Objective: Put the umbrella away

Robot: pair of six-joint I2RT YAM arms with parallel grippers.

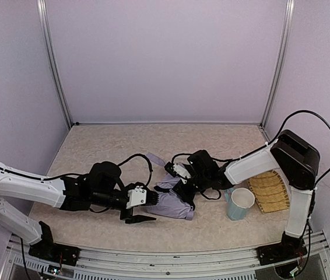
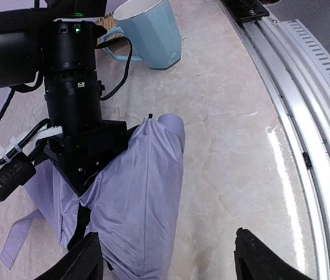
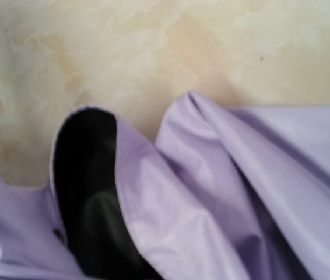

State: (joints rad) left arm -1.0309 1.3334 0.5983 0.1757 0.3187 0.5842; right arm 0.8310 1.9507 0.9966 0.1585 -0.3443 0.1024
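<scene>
1. The umbrella lies collapsed on the table, near the mug on the mug's left-arm side. Its lavender fabric is loosely bunched, not wrapped.
2. The left gripper sits on the far side of the umbrella from the mug. Its fingers are spread wide and grip nothing.
3. The end of the umbrella farthest from the mug lies below those fingers. One finger is above the fabric. The other stands apart over bare table.
4. The right gripper is between the mug and the left gripper, pressed down onto the top of the umbrella. Fabric hides its fingers, so its opening and grip cannot be told.
5. The right wrist view shows the table top and folds of the umbrella, with a pocket of black lining exposed.
6. A yellow slatted mat lies just beside the mug, on the side away from the umbrella.
</scene>
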